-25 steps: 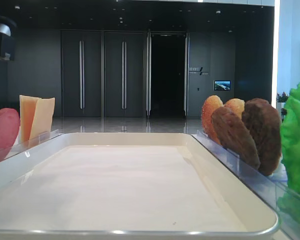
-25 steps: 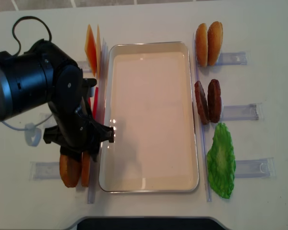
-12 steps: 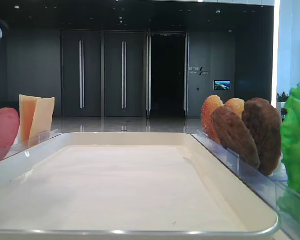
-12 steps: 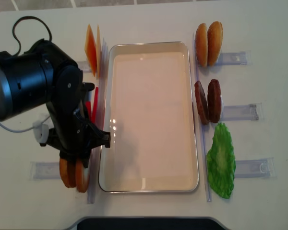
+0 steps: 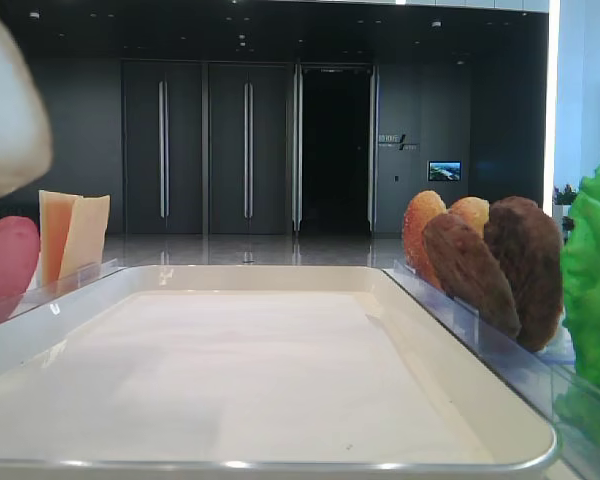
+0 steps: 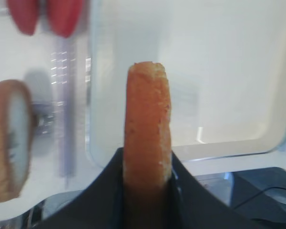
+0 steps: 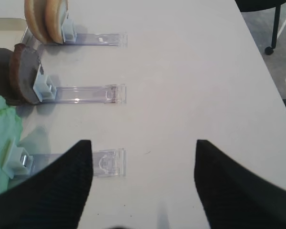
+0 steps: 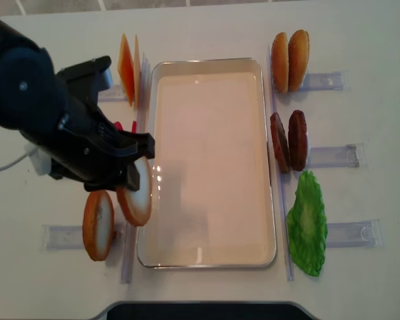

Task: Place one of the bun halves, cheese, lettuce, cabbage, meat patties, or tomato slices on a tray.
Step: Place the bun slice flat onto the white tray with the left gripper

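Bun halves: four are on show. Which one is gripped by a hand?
The bun half at the tray's left edge, clamped by the left hand; the others stand in racks.

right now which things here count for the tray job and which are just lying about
In the job:
- left gripper, shut on the golden-crusted round bun half
- large white rectangular tray
- other foods in holders: three more bun halves, dark brown patties, green lettuce

Lying about:
- clear plastic holder strips
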`<state>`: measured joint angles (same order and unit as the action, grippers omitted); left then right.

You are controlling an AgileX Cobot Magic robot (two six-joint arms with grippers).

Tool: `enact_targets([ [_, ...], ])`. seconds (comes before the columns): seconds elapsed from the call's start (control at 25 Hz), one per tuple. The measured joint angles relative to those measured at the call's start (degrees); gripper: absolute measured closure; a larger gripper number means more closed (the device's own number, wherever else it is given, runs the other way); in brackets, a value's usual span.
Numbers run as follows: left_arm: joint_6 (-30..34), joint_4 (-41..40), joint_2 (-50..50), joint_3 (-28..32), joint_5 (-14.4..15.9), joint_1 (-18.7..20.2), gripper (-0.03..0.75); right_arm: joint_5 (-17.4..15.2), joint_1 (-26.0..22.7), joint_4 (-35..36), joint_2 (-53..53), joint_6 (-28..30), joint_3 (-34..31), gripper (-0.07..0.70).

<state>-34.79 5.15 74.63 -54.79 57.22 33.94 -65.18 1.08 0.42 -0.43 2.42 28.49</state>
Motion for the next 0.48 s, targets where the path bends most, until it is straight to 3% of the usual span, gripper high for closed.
enact_targets([
  [0.32, 23.3, 23.4, -1.7, 6.9, -16.5, 0.0, 0.578, 0.0, 0.0, 0.0, 0.0, 0.0, 0.0, 0.165],
  [0.48, 36.9, 35.2, 0.4, 11.6, -21.3, -1.2, 0.578, 0.0, 0.0, 0.0, 0.0, 0.0, 0.0, 0.165],
])
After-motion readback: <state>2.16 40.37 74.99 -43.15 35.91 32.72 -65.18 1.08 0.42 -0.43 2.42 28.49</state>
